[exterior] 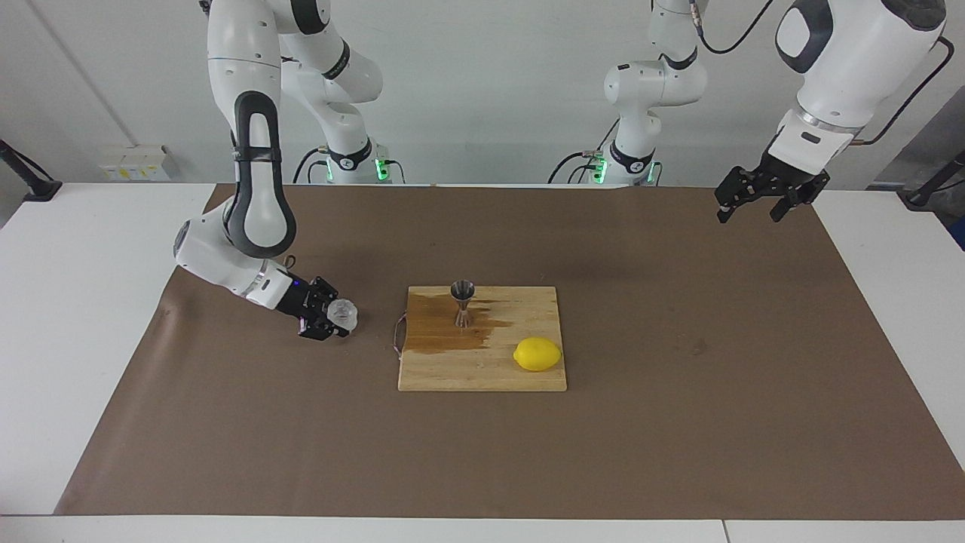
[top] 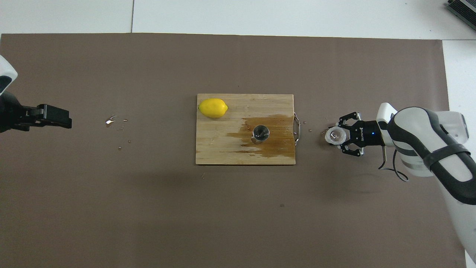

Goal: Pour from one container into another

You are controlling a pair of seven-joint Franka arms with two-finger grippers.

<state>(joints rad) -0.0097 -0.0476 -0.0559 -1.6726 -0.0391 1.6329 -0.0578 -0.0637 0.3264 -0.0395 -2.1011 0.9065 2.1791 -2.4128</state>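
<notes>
On the table [exterior: 678, 422], the cutting board [exterior: 482, 373] is already wet around the jigger [exterior: 462, 302], so pouring looks done. The right claw [exterior: 335, 318], clamped on the cup [exterior: 343, 311], is low beside the board; setting down remains. The left claw [exterior: 761, 197] waits apart.

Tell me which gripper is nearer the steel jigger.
Right. The right gripper, shut on the clear cup, is beside the cutting board holding the jigger; the left gripper waits over the mat's left end.
</notes>
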